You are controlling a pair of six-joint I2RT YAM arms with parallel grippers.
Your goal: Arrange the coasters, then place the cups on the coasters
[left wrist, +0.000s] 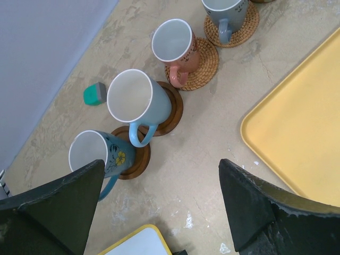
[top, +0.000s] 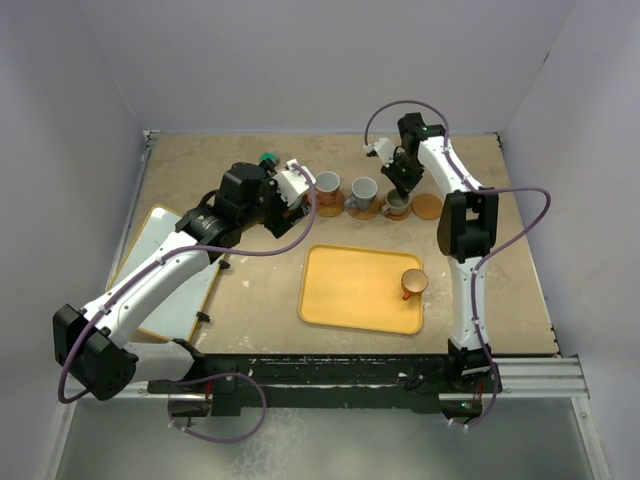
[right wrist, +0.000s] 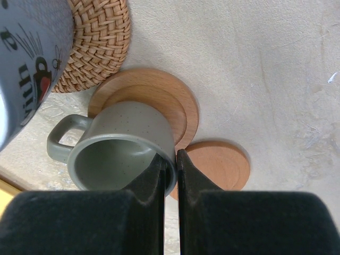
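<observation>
My right gripper (right wrist: pixel 170 162) is shut on the rim of the small grey cup (right wrist: pixel 125 154), one finger inside and one outside. The cup is over a light wooden coaster (right wrist: pixel 154 98); contact cannot be made out. Beside it lies a bare coaster (right wrist: pixel 218 164). My left gripper (left wrist: pixel 162 207) hangs open over bare table. Two blue cups (left wrist: pixel 139 98) (left wrist: pixel 95 154) stand on dark coasters (left wrist: pixel 172 109). A pink cup (left wrist: pixel 172 42) and a grey-blue cup (left wrist: pixel 226 8) sit on woven coasters (left wrist: pixel 199 69). A small orange-brown cup (top: pixel 413 283) stands on the yellow tray (top: pixel 350 290).
A small teal block (left wrist: pixel 95 93) lies by the back wall near the blue cups. A white board with a yellow edge (top: pixel 170 270) lies at the left under my left arm. Walls close the table at the back and both sides.
</observation>
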